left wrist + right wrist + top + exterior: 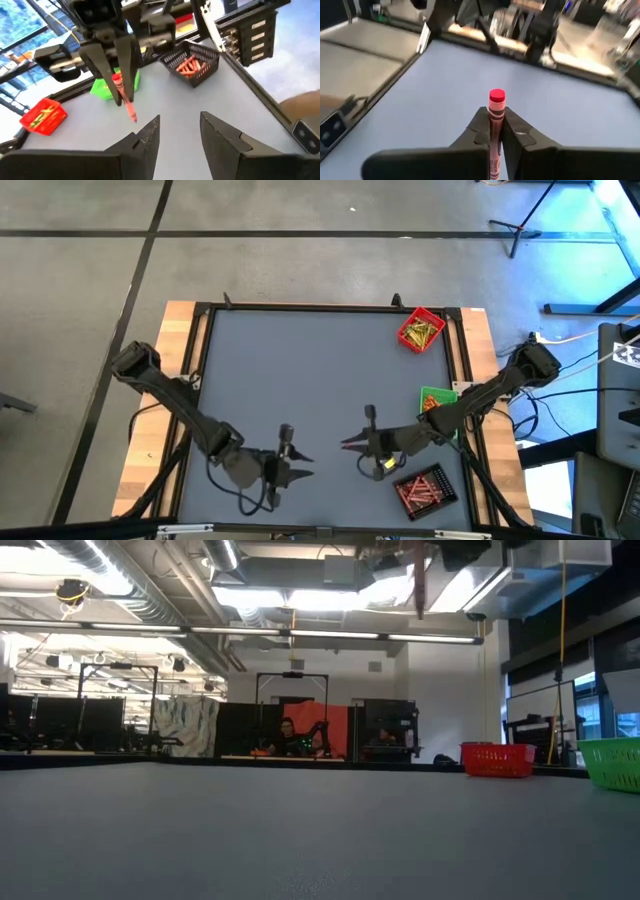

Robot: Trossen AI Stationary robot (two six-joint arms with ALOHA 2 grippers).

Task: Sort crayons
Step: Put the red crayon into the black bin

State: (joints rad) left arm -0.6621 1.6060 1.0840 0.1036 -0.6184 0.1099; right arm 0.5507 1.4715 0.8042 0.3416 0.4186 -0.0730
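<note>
In right gripper [494,131]: red paper-wrapped crayon [495,107]

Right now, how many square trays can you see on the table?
3. The red tray is at the far right corner, the green tray sits at the right edge, partly hidden by the right arm, and the black tray lies near the front right.

I saw no legible txt anywhere; red crayon [493,131] wrapper had dark print, lower centre, unreadable.
</note>
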